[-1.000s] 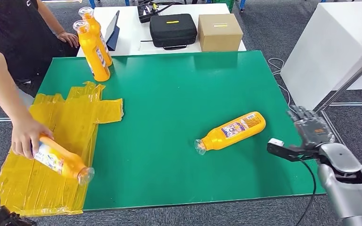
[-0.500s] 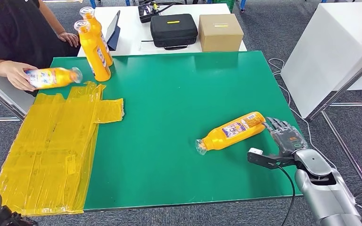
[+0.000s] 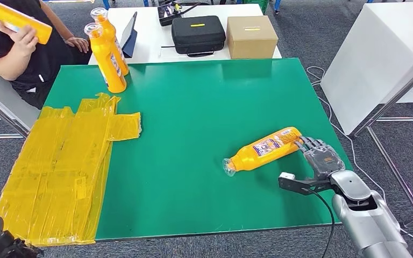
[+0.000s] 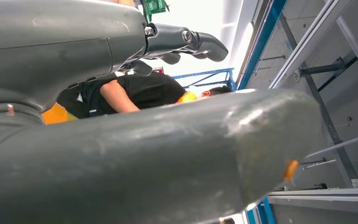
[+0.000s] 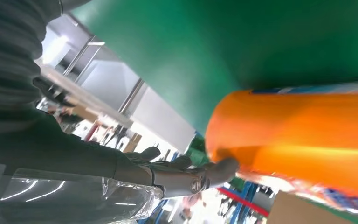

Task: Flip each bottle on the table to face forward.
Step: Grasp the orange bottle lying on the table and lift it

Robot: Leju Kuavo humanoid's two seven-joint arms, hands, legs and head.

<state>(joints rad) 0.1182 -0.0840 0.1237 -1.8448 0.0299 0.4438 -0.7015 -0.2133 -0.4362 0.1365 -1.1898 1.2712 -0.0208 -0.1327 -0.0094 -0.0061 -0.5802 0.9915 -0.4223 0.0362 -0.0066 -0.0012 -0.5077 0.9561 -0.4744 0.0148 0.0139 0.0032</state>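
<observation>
On the green table mat [image 3: 193, 107], toward its right near corner, a glossy orange plastic bottle with a printed label [image 3: 263, 149] lies on its side, its clear neck end pointing left and toward the robot, its flat base pointing right and away. The bottle is full-coloured orange along its whole body; whether that is the plastic or liquid inside cannot be told. The robot's right hand [image 3: 318, 156] sits just at the bottle's base, dark fingers [image 5: 186, 177] spread and stretched forward, their tips touching the rounded bottom edge; the hand holds nothing. In the right wrist view one fingertip presses against the base's rim while the smooth orange wall runs across the green surface.

Two more tall orange bottles with labels [image 3: 107, 51] stand upright together at the far left corner of the mat. A crinkled sheet of yellow plastic film [image 3: 64, 166] drapes over the left edge. A person in black [image 3: 37, 48] sits there, lifting another orange bottle [image 3: 13, 20]. Behind, a white table [image 3: 150, 37] carries a black soft case [image 3: 198, 34] and a brown cardboard box [image 3: 251, 36].

The left hand [image 4: 135, 121] has its dark fingers uncurled and nothing in them.
</observation>
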